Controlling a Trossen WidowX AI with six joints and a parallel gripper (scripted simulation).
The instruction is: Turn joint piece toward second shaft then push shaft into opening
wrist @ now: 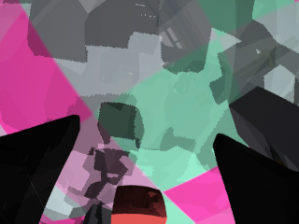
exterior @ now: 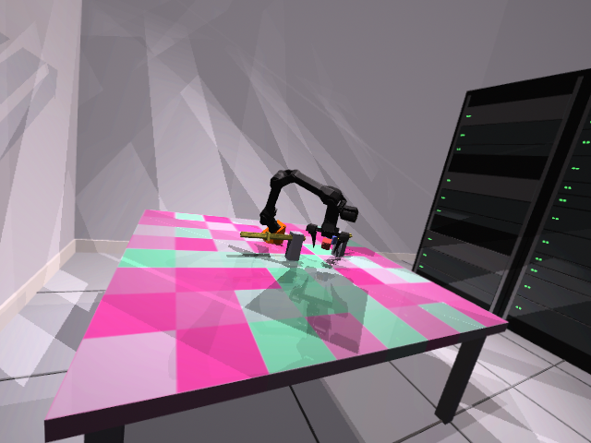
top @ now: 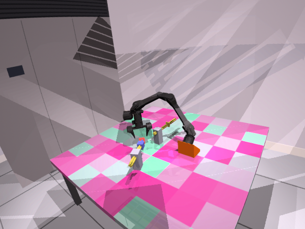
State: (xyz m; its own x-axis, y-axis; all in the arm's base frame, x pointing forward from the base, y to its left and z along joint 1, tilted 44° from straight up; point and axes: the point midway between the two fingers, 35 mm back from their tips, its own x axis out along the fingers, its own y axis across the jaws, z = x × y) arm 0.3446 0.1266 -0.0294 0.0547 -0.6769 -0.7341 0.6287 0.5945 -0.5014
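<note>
The red joint piece (top: 141,139) (exterior: 326,244) (wrist: 138,218) hangs on the blue hinge part (top: 140,144) at the end of the first yellow shaft (top: 132,161), held by a grey block (top: 137,157) (exterior: 340,246). The second yellow shaft (top: 169,123) (exterior: 258,234) runs through the other grey block (top: 157,136) (exterior: 293,247) (wrist: 262,117), its near end just out of it, apart from the red piece. My gripper (top: 140,136) (exterior: 324,248) (wrist: 149,133) is open and empty, pointing down close over the red piece. The red piece's dark face points up the wrist view; its exact aim cannot be told.
The orange arm base (top: 187,149) (exterior: 275,233) stands on the checkered table (top: 221,152) (exterior: 143,305), beside the two blocks. The second shaft has a cross-shaped handle (top: 167,124) (exterior: 268,235) beyond its block. Strong shadows and reflections cover the tabletop.
</note>
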